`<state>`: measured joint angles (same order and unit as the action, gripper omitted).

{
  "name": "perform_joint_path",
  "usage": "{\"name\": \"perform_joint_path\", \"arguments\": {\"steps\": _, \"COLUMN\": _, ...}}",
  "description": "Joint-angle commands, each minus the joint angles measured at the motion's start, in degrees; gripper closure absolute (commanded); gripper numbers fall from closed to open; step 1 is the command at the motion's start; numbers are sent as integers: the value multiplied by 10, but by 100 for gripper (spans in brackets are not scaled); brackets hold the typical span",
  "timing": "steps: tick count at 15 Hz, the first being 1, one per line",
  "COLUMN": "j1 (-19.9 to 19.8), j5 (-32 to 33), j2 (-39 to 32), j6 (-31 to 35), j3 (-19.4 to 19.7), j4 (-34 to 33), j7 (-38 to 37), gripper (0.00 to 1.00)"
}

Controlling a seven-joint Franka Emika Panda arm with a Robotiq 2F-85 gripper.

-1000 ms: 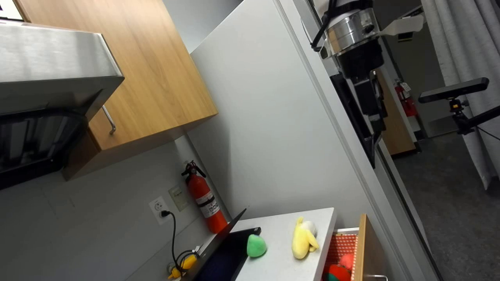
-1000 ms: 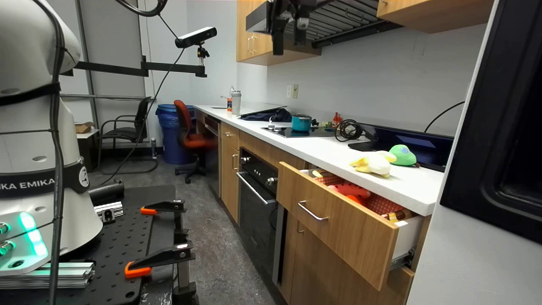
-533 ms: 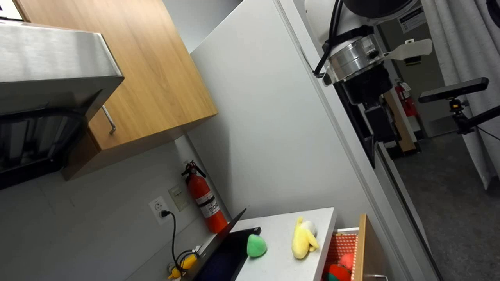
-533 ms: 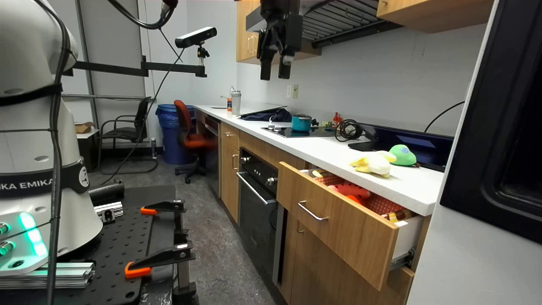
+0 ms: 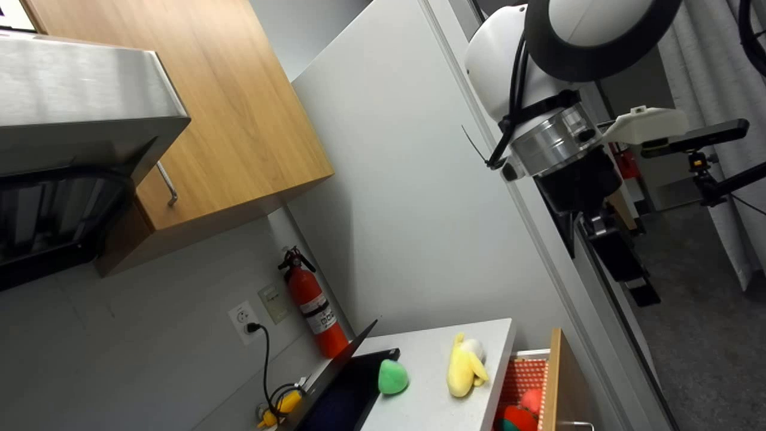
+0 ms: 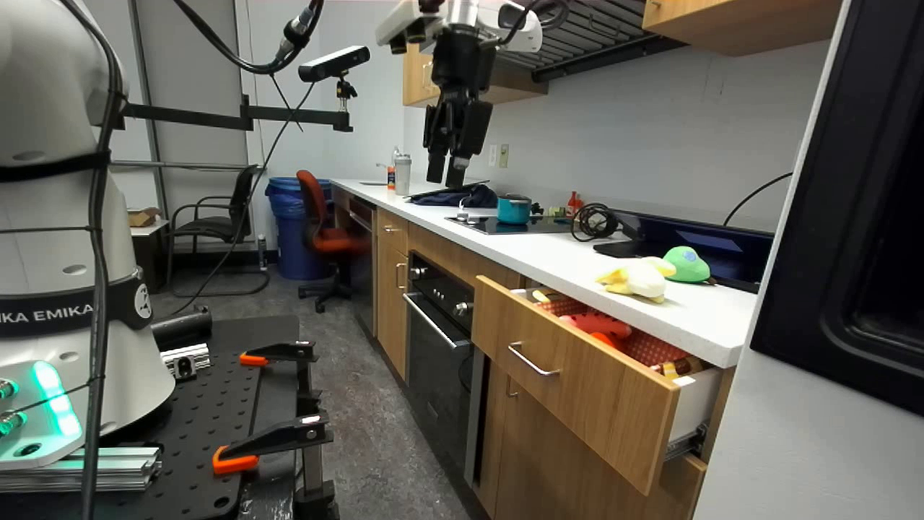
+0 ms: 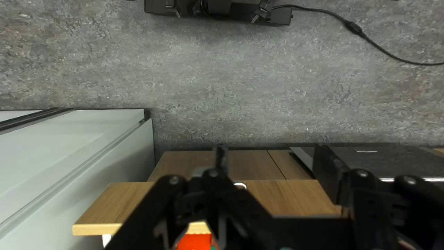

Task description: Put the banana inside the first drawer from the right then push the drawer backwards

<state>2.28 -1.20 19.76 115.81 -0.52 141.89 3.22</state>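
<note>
The yellow banana (image 5: 461, 372) is a soft toy with a white tip, lying on the white counter; it appears pale yellow as the banana (image 6: 639, 279) in an exterior view. Just in front of and below it, the first drawer from the right (image 6: 570, 383) is pulled out, wood-fronted with a bar handle. Its red checked lining shows beside the drawer's wooden front (image 5: 567, 383). My gripper (image 6: 445, 173) hangs in the air, well above and away from both. In the wrist view my gripper (image 7: 272, 156) points towards the floor beyond the drawer front, fingers apart, nothing between them.
Red toys (image 5: 519, 417) lie inside the drawer. A green ball (image 5: 392, 377) sits near the banana, beside a dark laptop-like thing (image 6: 700, 245). A tall pale panel (image 5: 431, 209) rises at the counter's end. A teal pot (image 6: 514, 209) stands on the cooktop.
The arm has come down, my gripper dropping lower in both exterior views. Its fingers have drawn closer together. Banana, ball and drawer have stayed where they were.
</note>
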Motion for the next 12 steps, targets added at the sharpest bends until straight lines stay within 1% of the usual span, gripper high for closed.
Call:
{"name": "perform_joint_path", "arguments": {"steps": 1, "j1": 6, "j5": -10, "j2": -20, "j6": 53, "j3": -7, "j4": 20, "j7": 2, "gripper": 65}}
{"name": "perform_joint_path", "arguments": {"steps": 2, "j1": 6, "j5": -8, "j2": -25, "j6": 70, "j3": -9, "j4": 26, "j7": 1, "gripper": 73}}
{"name": "perform_joint_path", "arguments": {"steps": 5, "j1": 2, "j5": 11, "j2": -42, "j6": 140, "j3": -16, "j4": 44, "j7": -9, "gripper": 95}}
{"name": "perform_joint_path", "arguments": {"steps": 6, "j1": 2, "j5": 15, "j2": -48, "j6": 159, "j3": -17, "j4": 48, "j7": -10, "gripper": 99}}
{"name": "perform_joint_path", "arguments": {"steps": 12, "j1": -11, "j5": 68, "j2": -101, "j6": 267, "j3": -16, "j4": 50, "j7": -22, "gripper": 100}}
